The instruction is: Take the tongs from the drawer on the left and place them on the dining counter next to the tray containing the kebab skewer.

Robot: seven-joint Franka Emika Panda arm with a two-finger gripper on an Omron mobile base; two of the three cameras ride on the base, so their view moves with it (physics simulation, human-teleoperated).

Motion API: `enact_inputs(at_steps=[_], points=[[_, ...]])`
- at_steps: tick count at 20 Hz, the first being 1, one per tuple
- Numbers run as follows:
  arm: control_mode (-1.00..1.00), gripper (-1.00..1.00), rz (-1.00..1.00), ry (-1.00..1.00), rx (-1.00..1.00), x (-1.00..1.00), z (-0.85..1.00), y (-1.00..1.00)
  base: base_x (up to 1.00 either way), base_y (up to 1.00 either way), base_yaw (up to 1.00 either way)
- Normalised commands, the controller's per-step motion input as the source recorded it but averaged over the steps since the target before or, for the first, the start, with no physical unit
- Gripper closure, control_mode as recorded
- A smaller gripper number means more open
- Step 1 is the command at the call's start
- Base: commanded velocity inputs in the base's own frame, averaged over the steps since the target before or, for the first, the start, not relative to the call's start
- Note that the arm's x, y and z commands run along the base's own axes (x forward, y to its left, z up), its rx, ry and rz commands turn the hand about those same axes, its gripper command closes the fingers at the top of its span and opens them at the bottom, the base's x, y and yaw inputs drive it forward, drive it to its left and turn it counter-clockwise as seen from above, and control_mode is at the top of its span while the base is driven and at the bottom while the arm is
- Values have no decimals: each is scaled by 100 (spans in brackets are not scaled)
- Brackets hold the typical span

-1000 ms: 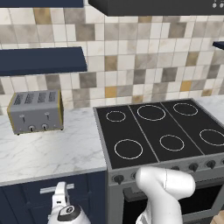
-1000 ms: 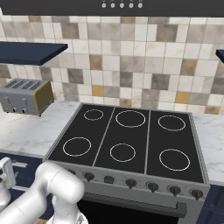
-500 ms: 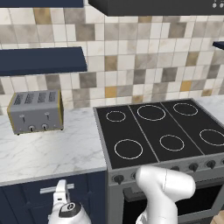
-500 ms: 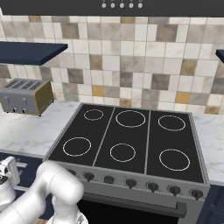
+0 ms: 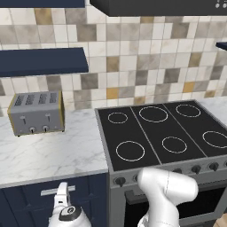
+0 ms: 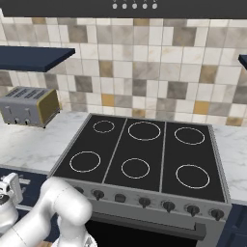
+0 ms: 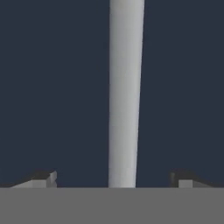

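The drawer [image 7: 52, 87], a flat dark navy front, lies directly ahead of the hand; its silver bar handle [image 7: 126, 92] crosses the hand view from top to bottom, running between the two dark fingertips [image 7: 43, 178] with clear navy showing on either side of it. The gripper [image 7: 113, 179] stands wide open — its jaws straddle the bar without touching it and hold nothing. In the left base view the same drawer [image 5: 31, 201] sits below the marble worktop [image 5: 48, 155], left of the black oven front [image 5: 195, 199], and the handle [image 5: 55, 190] shows as a short silver strip behind the white hand [image 5: 64, 208], which is low in front of it. A grey four-slot toaster [image 5: 37, 113] rests on the worktop against the tiled wall [image 5: 133, 66], beneath a navy shelf [image 5: 42, 60]. To its right is the black cooktop [image 5: 164, 133] with six ringed zones and a row of knobs [image 5: 195, 169] along its front edge — the right base view shows that cooktop [image 6: 140, 154] from the other side, with the hand [image 6: 9, 193] at the left edge.
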Motion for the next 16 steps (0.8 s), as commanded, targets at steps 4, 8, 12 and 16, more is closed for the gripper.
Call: enact_inputs(at_steps=[4,8,12,16], points=[[-100,100,0,0,0,3,-2,0,0,0,0],[-100,100,0,0,0,0,0,0,0,0,0],[-100,100,0,0,0,0,0,0,0,0,0],[-100,100,0,0,0,0,0,0,0,0,0]])
